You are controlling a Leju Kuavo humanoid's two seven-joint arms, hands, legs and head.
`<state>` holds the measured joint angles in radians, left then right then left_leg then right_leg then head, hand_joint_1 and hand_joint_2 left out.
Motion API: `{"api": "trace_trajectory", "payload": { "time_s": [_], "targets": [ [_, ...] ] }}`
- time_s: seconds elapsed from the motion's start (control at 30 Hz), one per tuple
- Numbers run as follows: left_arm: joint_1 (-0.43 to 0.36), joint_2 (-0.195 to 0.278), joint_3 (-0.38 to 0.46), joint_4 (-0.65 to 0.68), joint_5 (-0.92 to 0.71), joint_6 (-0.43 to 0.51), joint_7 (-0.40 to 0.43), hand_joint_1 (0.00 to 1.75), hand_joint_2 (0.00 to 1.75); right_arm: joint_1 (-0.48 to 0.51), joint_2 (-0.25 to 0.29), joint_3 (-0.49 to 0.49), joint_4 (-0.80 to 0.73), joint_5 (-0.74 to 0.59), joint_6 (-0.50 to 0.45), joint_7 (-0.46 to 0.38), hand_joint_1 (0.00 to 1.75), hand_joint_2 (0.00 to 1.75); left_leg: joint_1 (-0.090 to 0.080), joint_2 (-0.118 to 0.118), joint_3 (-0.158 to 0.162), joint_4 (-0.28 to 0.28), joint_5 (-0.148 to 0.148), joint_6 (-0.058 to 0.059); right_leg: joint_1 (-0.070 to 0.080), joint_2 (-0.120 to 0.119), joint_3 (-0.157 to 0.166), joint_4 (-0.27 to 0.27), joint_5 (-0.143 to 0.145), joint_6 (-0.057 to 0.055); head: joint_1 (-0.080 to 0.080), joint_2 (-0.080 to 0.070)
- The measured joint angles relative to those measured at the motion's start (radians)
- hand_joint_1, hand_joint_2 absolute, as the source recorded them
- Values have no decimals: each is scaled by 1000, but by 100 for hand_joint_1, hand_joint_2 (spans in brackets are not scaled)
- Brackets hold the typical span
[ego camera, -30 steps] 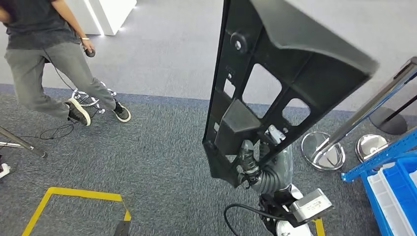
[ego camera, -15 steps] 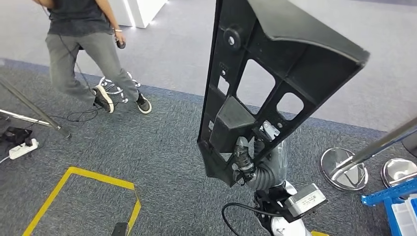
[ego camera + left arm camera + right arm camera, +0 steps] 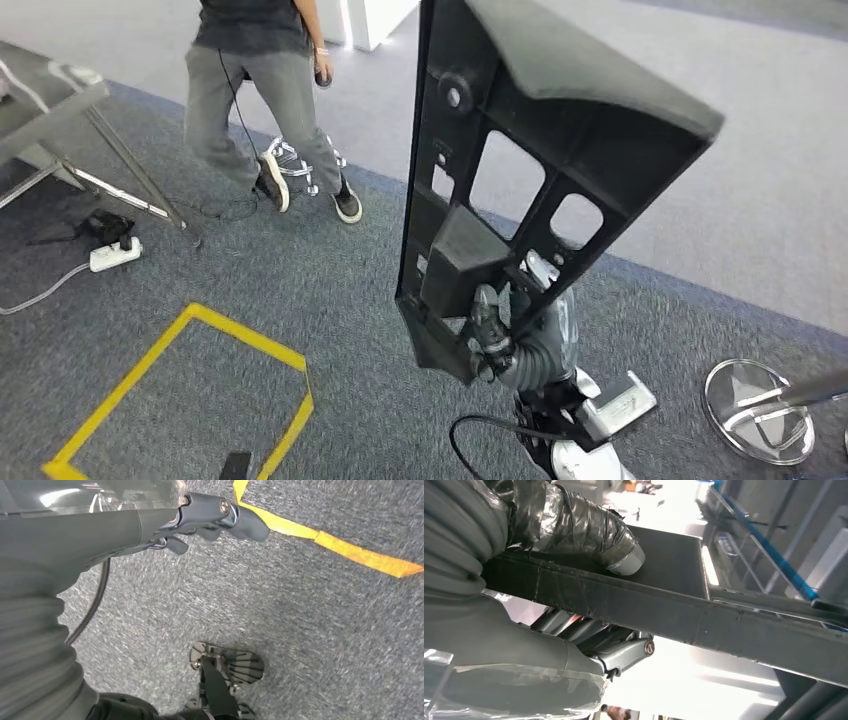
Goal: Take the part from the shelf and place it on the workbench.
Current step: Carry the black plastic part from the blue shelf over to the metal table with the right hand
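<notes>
1. While held up off the floor in the head view, the black part (image 3: 520,190) (a long moulded panel with several cut-out windows) stands nearly upright, tilted slightly, its lower end in the right hand (image 3: 500,325).
2. Grey carpet (image 3: 250,290) covers the floor, with paler carpet beyond; a yellow tape outline (image 3: 240,345) is marked on it at lower left.
3. A person (image 3: 265,90) in grey trousers stands at upper left, well apart from the part.
4. A folding table (image 3: 60,100) stands at far left, a power strip (image 3: 112,255) on the carpet beside its legs.
5. A chrome stand base (image 3: 758,412) sits at lower right.
6. Right hand grips the part's edge, thumb (image 3: 589,527) over it.
7. Left hand (image 3: 210,517) hangs over the carpet, fingers curled in, holding nothing.
</notes>
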<state>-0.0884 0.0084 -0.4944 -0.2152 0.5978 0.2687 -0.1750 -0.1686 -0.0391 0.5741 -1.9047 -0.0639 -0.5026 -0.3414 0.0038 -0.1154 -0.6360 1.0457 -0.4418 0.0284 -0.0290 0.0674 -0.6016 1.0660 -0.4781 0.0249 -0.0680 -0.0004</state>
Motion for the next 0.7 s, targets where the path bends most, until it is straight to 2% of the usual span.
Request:
{"api": "trace_trajectory", "payload": {
  "time_s": [0.03, 0.07, 0.13, 0.2, 0.27, 0.3, 0.33, 0.37, 0.4, 0.43, 0.5, 0.57, 0.63, 0.7],
  "targets": [
    [2, 1, 0, 0, 1, 0, -2, 0, 175, 0, 0, 0, 0, -15, 7, -5, 175, 175, 3, -9, -3, 0, 1, -7, 1, -5, 3, -3, 1, -6, 1, 0],
    [4, 3, 0, 0, 2, 0, -4, 0, 175, -1, 0, 0, 0, -28, 15, -9, 175, 175, 5, -4, -5, 2, 1, -12, 2, -14, 6, -7, 2, -12, 1, 0],
    [7, 6, 0, 0, 5, -1, -7, 0, 175, -3, 0, 0, -1, -46, 24, -17, 175, 175, 4, 39, -21, 37, -17, -22, 1, -33, 17, -16, 5, -24, -5, 0],
    [2, 6, 0, 0, 7, -1, -10, 0, 175, -2, 0, 0, 0, -54, 27, -20, 175, 175, 4, 89, -73, 139, -63, -29, 3, -57, 25, -21, 2, -32, -11, 0],
    [-1, 6, 0, 0, 7, -1, -12, 0, 175, -2, 0, 0, 0, -57, 30, -20, 175, 175, 8, 103, -131, 241, -97, -33, 7, -82, 29, -21, -3, -36, -11, 0],
    [0, 6, 0, 0, 7, 0, -13, 0, 175, -2, 0, 0, 0, -58, 31, -21, 175, 175, 9, 106, -140, 252, -90, -34, 8, -94, 31, -21, -6, -36, -11, 0],
    [2, 6, 0, 0, 5, 0, -11, 0, 175, -2, 0, 0, 0, -59, 32, -22, 175, 175, 9, 110, -129, 225, -66, -33, 8, -104, 35, -21, -9, -35, -11, 0],
    [3, 6, 0, 0, 3, 2, -9, 0, 175, -1, 0, 0, 0, -59, 31, -25, 175, 175, 9, 118, -101, 168, -32, -30, 8, -115, 39, -21, -12, -33, -12, 0],
    [3, 6, 0, 0, 1, 4, -6, 0, 175, 0, 0, 0, 0, -59, 31, -30, 175, 175, 6, 136, -67, 101, -5, -27, 9, -124, 44, -21, -16, -29, -11, 0],
    [1, 6, 0, 0, -2, 6, -3, 0, 175, 1, 1, 0, 0, -58, 31, -36, 175, 175, 1, 150, -39, 46, 12, -22, 11, -133, 47, -21, -20, -24, -11, 0],
    [-2, 5, 0, 0, -5, 12, -2, 0, 175, 8, 1, 0, 0, -56, 33, -45, 175, 175, -8, 164, -17, -1, 13, -10, 15, -148, 52, -24, -26, -13, -10, 0],
    [1, 5, 0, 0, -5, 20, -1, 0, 175, 15, 1, 0, 0, -54, 37, -48, 175, 175, -9, 145, -15, -8, 13, 2, 16, -160, 57, -29, -31, -2, -10, 0],
    [5, 4, 0, 0, -7, 27, 2, 0, 175, 19, 1, 0, 0, -54, 40, -49, 175, 175, -6, 128, -3, -21, 15, 13, 14, -142, 52, -4, -51, 5, -7, 0],
    [2, 3, 0, 0, -9, 31, 9, 0, 175, 23, 1, 0, 1, -55, 40, -50, 175, 175, -5, 112, 5, -27, 15, 25, 11, -103, 5, 96, -99, 6, -2, 0]
  ]
}}
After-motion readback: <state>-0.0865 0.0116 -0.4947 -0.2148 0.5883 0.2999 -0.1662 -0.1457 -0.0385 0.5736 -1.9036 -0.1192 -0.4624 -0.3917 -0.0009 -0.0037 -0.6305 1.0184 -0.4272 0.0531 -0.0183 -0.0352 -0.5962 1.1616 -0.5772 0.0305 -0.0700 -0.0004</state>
